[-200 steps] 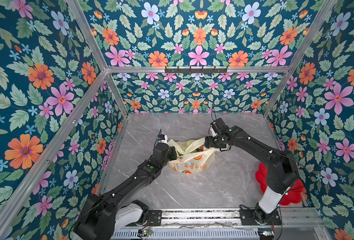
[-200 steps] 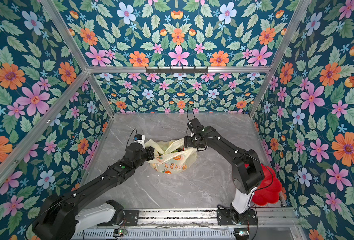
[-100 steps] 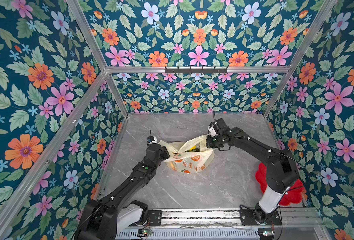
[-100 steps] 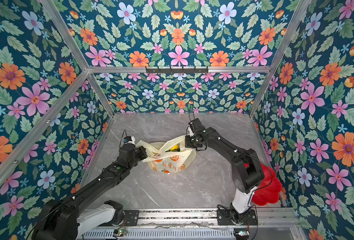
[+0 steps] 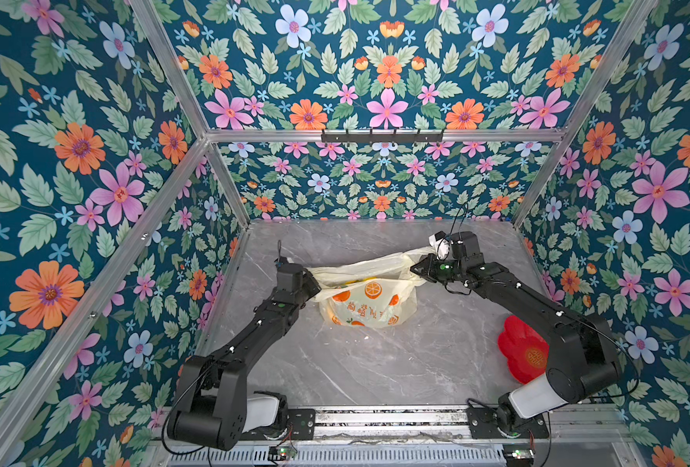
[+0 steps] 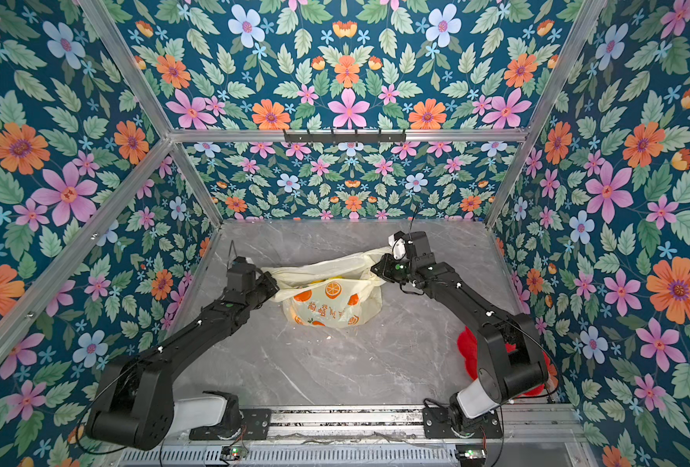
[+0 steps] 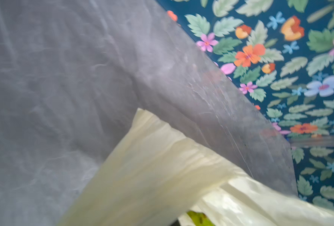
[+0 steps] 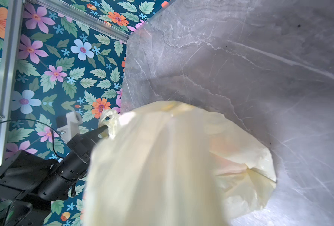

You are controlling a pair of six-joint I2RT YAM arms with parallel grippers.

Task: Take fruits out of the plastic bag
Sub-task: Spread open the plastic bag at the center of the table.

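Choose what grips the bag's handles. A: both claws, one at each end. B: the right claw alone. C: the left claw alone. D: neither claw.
A: the left claw and the right claw are each shut on a handle, with the bag stretched between them.

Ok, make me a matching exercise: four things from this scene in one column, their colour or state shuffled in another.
1. plastic bag
2. plate
3. left gripper
4. hook rail

a. black, with a row of hooks
b. shut on the bag's handle
c. red, flower-shaped
d. pale yellow, stretched wide

Pairs: 1-d, 2-c, 3-b, 4-a.
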